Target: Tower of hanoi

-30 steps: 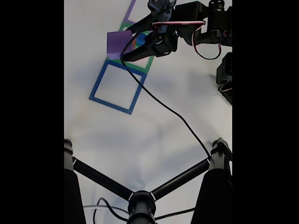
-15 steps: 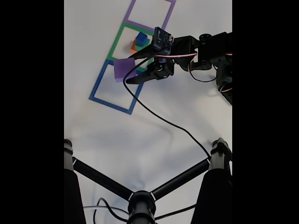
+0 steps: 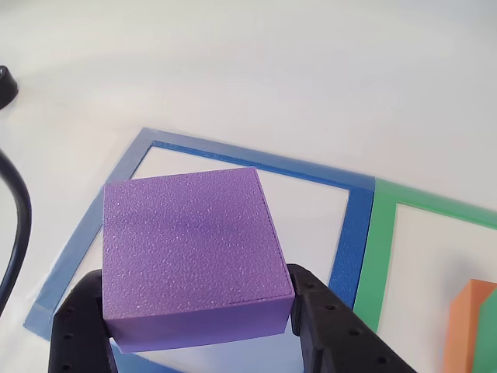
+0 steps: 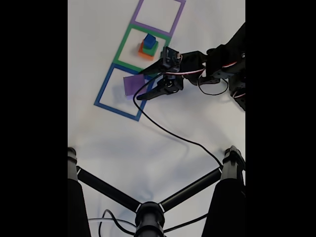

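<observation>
My gripper (image 3: 194, 286) is shut on the purple slab (image 3: 190, 249), with a black finger (image 3: 78, 330) on each side. The slab hangs flat over the blue tape square (image 3: 349, 233). In the fixed view the purple slab (image 4: 129, 84) sits inside the blue outline (image 4: 105, 89) near its upper right corner, with the gripper (image 4: 139, 86) reaching in from the right. The blue cube (image 4: 149, 40) tops the green block (image 4: 153, 47) and the orange block (image 4: 143, 53), stacked in the green tape square (image 4: 123, 49). The orange block's edge (image 3: 466, 326) shows at the lower right.
A purple tape square (image 4: 137, 12) lies beyond the green one. A black cable (image 4: 173, 131) trails from the gripper across the white table to a black stand (image 4: 148, 212) at the bottom. A cable loop (image 3: 17, 225) hangs at the left of the other view.
The gripper has carried the purple slab from beside the stack in the green square down the fixed view into the blue square. The three-block stack is now uncovered.
</observation>
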Tool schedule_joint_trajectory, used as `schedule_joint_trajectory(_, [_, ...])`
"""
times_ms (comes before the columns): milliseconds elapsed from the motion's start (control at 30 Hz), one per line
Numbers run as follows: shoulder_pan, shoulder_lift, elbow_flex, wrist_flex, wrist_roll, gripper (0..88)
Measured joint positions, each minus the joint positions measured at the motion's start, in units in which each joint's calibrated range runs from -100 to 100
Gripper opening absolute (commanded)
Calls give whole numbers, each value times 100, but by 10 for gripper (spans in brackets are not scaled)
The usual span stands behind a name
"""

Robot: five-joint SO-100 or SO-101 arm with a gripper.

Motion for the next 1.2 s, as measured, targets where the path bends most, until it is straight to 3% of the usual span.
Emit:
schedule_joint_trajectory(367, [0, 1973, -1101, -1045, 0, 172])
schedule_joint_trajectory(667, [0, 2427, -1247, -1369, 0, 175])
schedule_joint_trajectory(1200, [126, 2821, -1342, -1773, 0, 338])
